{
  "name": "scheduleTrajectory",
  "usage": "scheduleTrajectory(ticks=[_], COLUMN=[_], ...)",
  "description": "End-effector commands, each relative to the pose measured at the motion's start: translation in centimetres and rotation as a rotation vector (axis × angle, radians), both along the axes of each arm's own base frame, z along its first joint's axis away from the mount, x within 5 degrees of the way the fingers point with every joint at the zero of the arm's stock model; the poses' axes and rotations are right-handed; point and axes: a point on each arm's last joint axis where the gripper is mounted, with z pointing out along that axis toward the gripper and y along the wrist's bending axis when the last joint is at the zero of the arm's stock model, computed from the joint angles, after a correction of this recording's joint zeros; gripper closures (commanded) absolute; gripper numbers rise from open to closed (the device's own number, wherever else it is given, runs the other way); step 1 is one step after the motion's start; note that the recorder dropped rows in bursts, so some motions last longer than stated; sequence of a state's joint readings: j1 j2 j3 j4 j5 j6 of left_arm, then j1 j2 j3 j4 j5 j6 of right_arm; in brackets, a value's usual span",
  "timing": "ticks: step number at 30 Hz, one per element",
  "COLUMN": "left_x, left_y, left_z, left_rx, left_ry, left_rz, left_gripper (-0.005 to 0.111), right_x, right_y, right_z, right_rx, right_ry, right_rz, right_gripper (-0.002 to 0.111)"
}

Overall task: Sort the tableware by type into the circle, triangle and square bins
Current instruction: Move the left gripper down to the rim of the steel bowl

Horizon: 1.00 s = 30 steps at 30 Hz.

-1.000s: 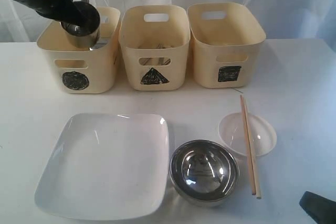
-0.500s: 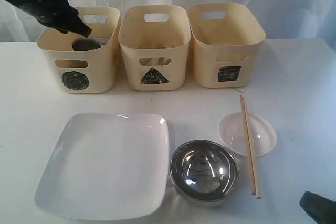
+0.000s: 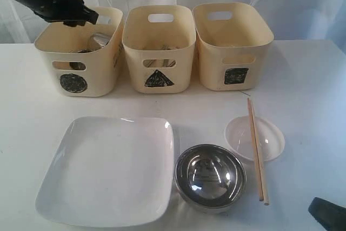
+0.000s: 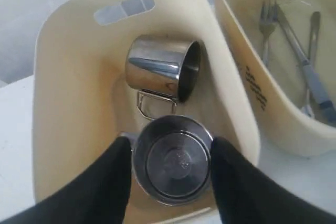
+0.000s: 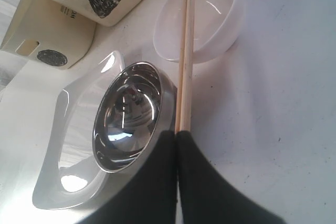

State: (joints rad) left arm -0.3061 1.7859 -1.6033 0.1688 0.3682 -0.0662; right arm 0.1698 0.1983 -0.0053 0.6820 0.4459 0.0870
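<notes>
— Sorting cups looks done: small steel cups [image 4: 173, 163] sit inside the cream circle-marked bin [image 4: 63, 103]; left gripper [image 4: 170, 148] spread, empty.
— Right gripper [image 5: 176, 140] pressed shut; pale wooden chopsticks [image 3: 257, 150] likely next, needing a fine pinch.

Left gripper [image 3: 82, 21]: a second ago its jaws were clamped on a cup above the bin in the upper left of the frame. They now stand apart with nothing in them, and the gripper sits at about the same height, over the bin's back rim.
Steel cup [image 4: 173, 161]: no longer hanging in the air. It stands upright on the bin's floor, below the spread jaws.
Circle bin [image 3: 100, 71]: nudged slightly toward the left edge of the frame, and its circle mark [image 3: 72, 82] with it.
</notes>
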Motion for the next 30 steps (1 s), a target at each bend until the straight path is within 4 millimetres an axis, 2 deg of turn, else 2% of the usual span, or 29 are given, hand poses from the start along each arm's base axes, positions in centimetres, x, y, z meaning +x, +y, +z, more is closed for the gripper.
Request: scheduleTrajectory(ticks=[1, 6, 11, 13, 18, 23, 27, 30], left_x=[-2.8, -6.5, -8.6, -10.0, -11.5, -12.1, -12.3, -12.6], left_y=[-1.8, -6.0, -8.9, -10.2, -11.0, -11.1, -11.8, -13.0], left_z=[0.6, -0.3, -0.4, -0.6, -0.7, -1.0, -2.5, -4.3], left_rx=[0.009, 0.067, 0.011, -0.021, -0.038, -0.056, -0.114, -0.164], left_ry=[0.139, 0.336, 0.405, 0.493, 0.595, 0.658, 0.745, 0.838], left_rz=[-0.103, -0.262, -0.368, -0.417, -0.461, -0.471, -0.48, -0.534], left_gripper=[0.055, 0.055, 0.055, 0.055, 0.054, 0.043, 0.035, 0.035], right_x=[0.0, 0.0, 0.0, 0.0, 0.0, 0.0, 0.0, 0.0], right_y=[0.0, 0.0, 0.0, 0.0, 0.0, 0.0, 0.0, 0.0], right_z=[-0.1, -0.1, -0.1, -0.1, -0.1, -0.1, -0.1, -0.1], right_rx=[-0.004, -0.004, -0.004, -0.004, -0.004, -0.004, -0.004, -0.004], right_ry=[-0.006, -0.006, -0.006, -0.006, -0.006, -0.006, -0.006, -0.006], right_rz=[0.001, 0.001, 0.001, 0.001, 0.001, 0.001, 0.001, 0.001], right_gripper=[0.108, 0.108, 0.108, 0.108, 0.108, 0.108, 0.108, 0.108])
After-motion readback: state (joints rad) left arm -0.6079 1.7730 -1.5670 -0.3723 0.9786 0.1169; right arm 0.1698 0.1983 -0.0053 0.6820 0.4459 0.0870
